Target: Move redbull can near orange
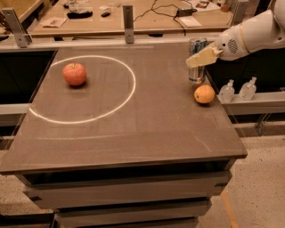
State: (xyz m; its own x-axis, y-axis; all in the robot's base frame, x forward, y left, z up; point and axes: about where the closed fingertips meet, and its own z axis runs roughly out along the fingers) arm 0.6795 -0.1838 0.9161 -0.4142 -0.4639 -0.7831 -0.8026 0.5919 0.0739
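Observation:
The redbull can (197, 74) stands upright at the table's right edge, just behind the orange (204, 94), with a small gap between them. My gripper (196, 58) reaches in from the right on a white arm. One cream finger (203, 56) lies across the front of the can's middle and the other is hidden behind it. The gripper is shut on the can, whose base is at or just above the tabletop.
A red apple (74, 73) sits inside a white circle (129, 95) drawn on the brown table (133, 133). Two small clear bottles (227, 91) stand on a ledge off the right edge. A cluttered bench (133, 13) and a metal post (128, 18) lie behind.

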